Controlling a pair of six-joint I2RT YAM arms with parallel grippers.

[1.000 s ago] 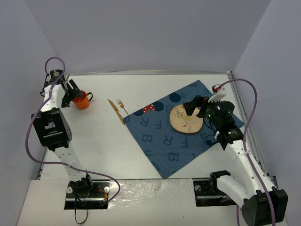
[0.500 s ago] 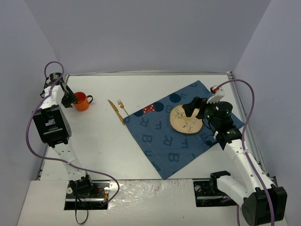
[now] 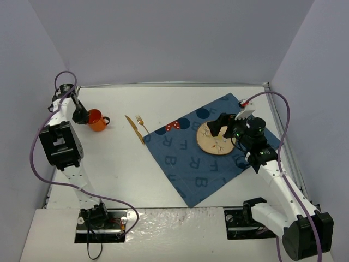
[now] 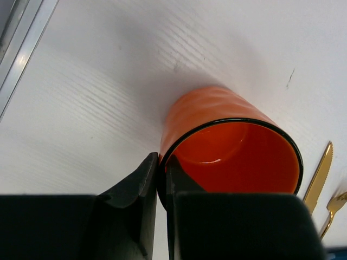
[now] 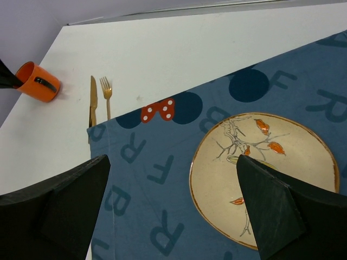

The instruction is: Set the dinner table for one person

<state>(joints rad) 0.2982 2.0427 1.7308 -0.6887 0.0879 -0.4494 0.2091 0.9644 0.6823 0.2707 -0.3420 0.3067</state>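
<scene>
An orange mug [image 3: 97, 120] [image 4: 227, 143] [image 5: 38, 82] stands at the far left of the white dinner table [image 3: 114, 164]. My left gripper [image 3: 82, 115] [image 4: 161, 179] is shut on the mug's rim, one finger [image 4: 135, 189] outside the wall and one inside. A gold knife [image 3: 133, 129] [image 5: 92, 100] and gold fork [image 3: 142, 123] [image 5: 107, 96] lie side by side beside a blue letter-printed cloth [image 3: 202, 150] [image 5: 162, 179]. A beige plate with a branch pattern [image 3: 216, 137] [image 5: 260, 173] rests on the cloth. My right gripper [image 3: 222, 126] [image 5: 173, 216] hangs open above the plate's left edge.
Grey walls enclose the table on three sides. A metal edging strip [image 4: 21, 49] runs close to the mug on its left. The cloth's near corner [image 3: 191, 204] reaches toward the arm bases.
My left gripper has closed onto the mug's rim, and the mug has shifted slightly right with its handle turning. The right gripper has drifted a little left above the plate.
</scene>
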